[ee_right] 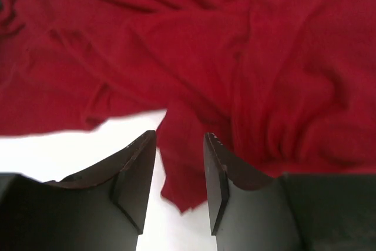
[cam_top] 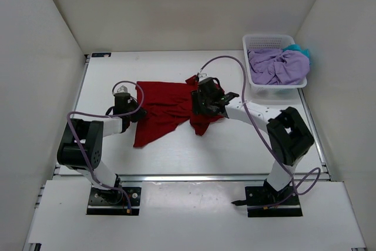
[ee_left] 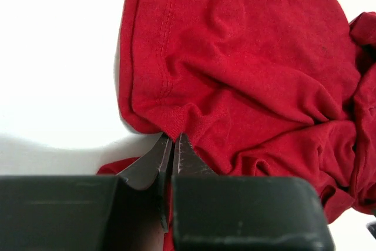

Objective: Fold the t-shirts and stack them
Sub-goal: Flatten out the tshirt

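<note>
Spreading the crumpled red cloth short-sleeved t-shirt (cam_top: 167, 107) flat looks to be the step in hand, since it has to lie smooth before any fold will hold. It lies bunched on the white table (cam_top: 235, 139), to the left of the white plastic mesh basket (cam_top: 247, 57) and well apart from it, with one pointed flap trailing toward the arm bases.

The left gripper (ee_left: 174, 145) sits at the shirt's edge farthest from the basket, its jaws pinched nearly together on the middle of a stitched hem. The right gripper (ee_right: 179, 139) hovers over the edge nearer the basket, jaws apart. A loose tongue of red cloth lies in the gap between them but is not clamped.

To do this well, the right gripper should probably settle on a true corner or hem, not that loose middle flap, and take a single layer only. Then both arms would draw apart, one away from the basket and one toward it, low over the table, until the wrinkles run out. Pulling too hard risks slipping the hem out of the left pinch, and lifting too high would let the cloth sag and double over.

A rumpled lavender t-shirt (cam_top: 276, 66) fills the basket, with a teal t-shirt (cam_top: 301, 49) showing at its far right corner, both apparently waiting their turn.
</note>
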